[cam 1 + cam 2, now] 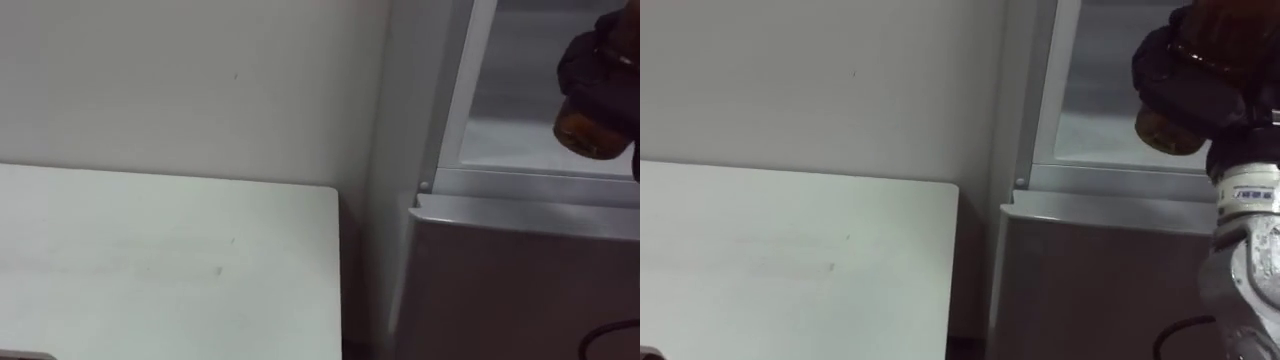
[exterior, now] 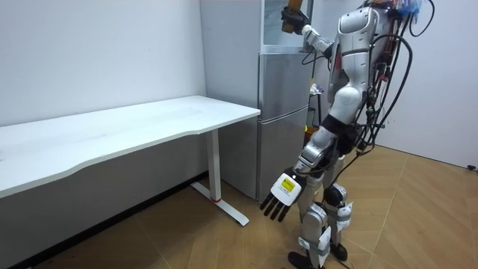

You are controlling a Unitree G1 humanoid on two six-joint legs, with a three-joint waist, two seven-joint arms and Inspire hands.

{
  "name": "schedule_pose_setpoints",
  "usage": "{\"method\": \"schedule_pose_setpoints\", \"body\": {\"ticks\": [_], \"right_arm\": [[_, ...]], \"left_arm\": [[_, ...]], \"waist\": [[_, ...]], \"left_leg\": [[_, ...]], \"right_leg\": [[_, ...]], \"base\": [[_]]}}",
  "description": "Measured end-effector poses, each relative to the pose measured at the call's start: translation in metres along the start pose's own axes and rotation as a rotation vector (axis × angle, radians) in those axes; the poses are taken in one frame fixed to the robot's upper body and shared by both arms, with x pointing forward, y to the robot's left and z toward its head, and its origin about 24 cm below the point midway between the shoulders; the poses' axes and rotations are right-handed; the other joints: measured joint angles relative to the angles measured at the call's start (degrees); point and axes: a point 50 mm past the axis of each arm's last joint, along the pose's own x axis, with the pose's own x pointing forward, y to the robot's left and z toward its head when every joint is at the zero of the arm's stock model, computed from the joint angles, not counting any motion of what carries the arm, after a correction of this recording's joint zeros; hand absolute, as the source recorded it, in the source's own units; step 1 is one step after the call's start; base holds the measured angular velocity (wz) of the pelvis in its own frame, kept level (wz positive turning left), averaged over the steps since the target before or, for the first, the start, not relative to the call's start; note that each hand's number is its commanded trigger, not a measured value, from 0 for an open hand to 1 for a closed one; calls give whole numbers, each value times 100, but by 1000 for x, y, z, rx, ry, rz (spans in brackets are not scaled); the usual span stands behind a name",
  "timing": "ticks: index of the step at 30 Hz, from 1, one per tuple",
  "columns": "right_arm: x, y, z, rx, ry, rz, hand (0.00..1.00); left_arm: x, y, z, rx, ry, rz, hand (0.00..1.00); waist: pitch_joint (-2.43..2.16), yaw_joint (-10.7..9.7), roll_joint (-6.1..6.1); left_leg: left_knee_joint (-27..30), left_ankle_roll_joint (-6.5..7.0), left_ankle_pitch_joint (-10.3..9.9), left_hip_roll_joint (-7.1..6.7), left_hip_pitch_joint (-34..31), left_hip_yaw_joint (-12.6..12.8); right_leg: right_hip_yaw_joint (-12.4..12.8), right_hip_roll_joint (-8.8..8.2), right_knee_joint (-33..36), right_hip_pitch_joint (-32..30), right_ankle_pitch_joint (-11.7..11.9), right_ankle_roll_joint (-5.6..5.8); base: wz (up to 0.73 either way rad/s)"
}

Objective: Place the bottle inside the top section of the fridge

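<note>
A: Looking at the right hand (image 1: 1188,78), what is it doing?
B: It is gripping the bottle (image 1: 1166,132). The dark fingers are curling tightly round it, and the amber base is peeking out beneath them.
A: And where is the bottle sitting in the scene?
B: It is hanging high on the right, in front of the open upper compartment (image 1: 1100,100) of the fridge (image 2: 282,112), just above the top edge of the closed lower door (image 1: 1100,290). Whether it is already passing the pale frame I cannot tell.
A: How is the robot standing?
B: In the room view it is standing upright close to the grey fridge, facing it, with the right arm reaching up to the top section.
A: What is the left hand (image 2: 282,196) doing?
B: It is hanging low beside the leg, fingers straight and relaxed, pointing down at the wooden floor (image 2: 418,224) and carrying nothing.
A: Is anything lying to the left?
B: A white tabletop (image 1: 160,260) is running along the pale wall (image 1: 200,80), its right end stopping just beside the fridge.
</note>
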Motion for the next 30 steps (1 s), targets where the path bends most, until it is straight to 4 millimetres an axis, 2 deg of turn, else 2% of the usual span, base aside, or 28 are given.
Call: {"method": "schedule_pose_setpoints", "body": {"ticks": [7, 9, 11, 12, 20, 22, 24, 27, 30], "right_arm": [[3, -17, -20, -8, 86, -83, 100], [3, -23, -30, -3, 135, -122, 100], [3, -27, -38, -18, 175, -149, 100], [3, -29, -42, -32, 197, -160, 100], [12, -35, -49, -70, 247, -234, 100], [17, -44, -49, -114, 260, -266, 100], [24, -49, -47, -142, 265, -297, 100], [29, -55, -45, -178, 272, -325, 100], [29, -55, -45, -177, 270, -344, 100]], "left_arm": [[-2, 7, -10, -31, 30, 16, 0], [-1, 8, -9, -30, 28, 23, 0], [-1, 9, -10, -30, 35, 25, 0], [-1, 9, -11, -32, 40, 26, 0], [-3, 12, -24, -24, 94, 21, 0], [-3, 14, -25, -25, 98, 26, 0], [-5, 21, -32, -15, 115, 41, 0], [-7, 23, -38, -12, 144, 46, 0], [-7, 25, -41, -23, 153, 56, 0]], "waist": [[12, -3, -74], [19, 28, -156], [8, 39, -218], [-12, 41, -250], [-5, 103, -291], [13, 185, -337], [25, 200, -438], [18, 232, -528], [4, 322, -566]], "left_leg": [[77, 19, -23, -12, -104, 0], [75, 19, -22, -15, -107, -9], [80, 19, -21, -16, -126, -21], [87, 19, -21, -16, -131, -25], [66, 18, -21, -24, -158, -94], [51, 18, -21, -25, -183, -105], [59, 10, -16, -21, -242, -119], [57, 9, -19, -25, -250, -119], [71, 9, -26, -27, -286, -140]], "right_leg": [[-25, -14, -7, -52, -4, 6], [-50, -16, -4, -54, -5, 7], [-90, -19, -3, -69, -5, 7], [-103, -20, 2, -83, -5, 7], [-211, -22, 5, -89, -5, 7], [-212, -21, 8, -108, -5, 8], [-207, -13, 15, -159, -5, 8], [-204, -16, 15, -160, -5, 8], [-231, -16, 14, -160, -5, 8]], "base": [[0], [0], [0], [0], [3], [2], [0], [0], [2]]}}
